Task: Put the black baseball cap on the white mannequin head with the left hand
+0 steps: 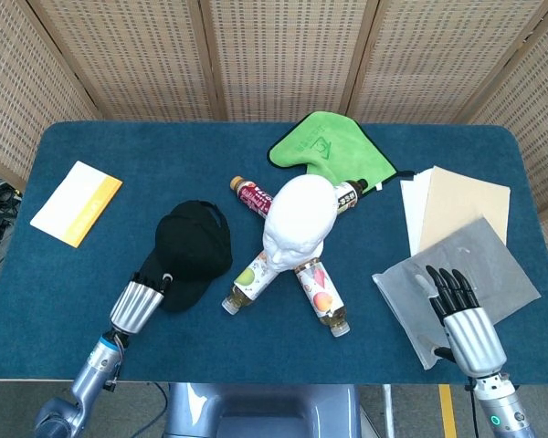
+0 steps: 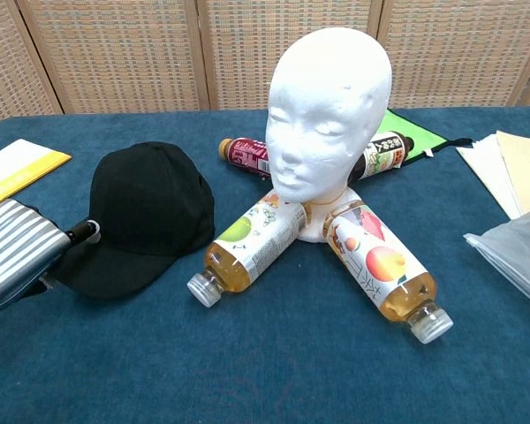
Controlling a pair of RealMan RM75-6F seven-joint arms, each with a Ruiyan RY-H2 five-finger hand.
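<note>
The black baseball cap lies on the blue table, left of the white mannequin head. The head stands upright among four bottles. My left hand is at the cap's brim. Its dark fingers reach onto the brim's near-left edge, and a light thumb tip shows on top of the brim. The fingers are closed on the brim. My right hand hovers at the right with its fingers apart, holding nothing.
Two juice bottles, a red-labelled bottle and a dark bottle fan out around the mannequin's base. A green cloth lies behind it. A grey plastic bag and paper sheets are at the right, and a yellow-white booklet is at the far left.
</note>
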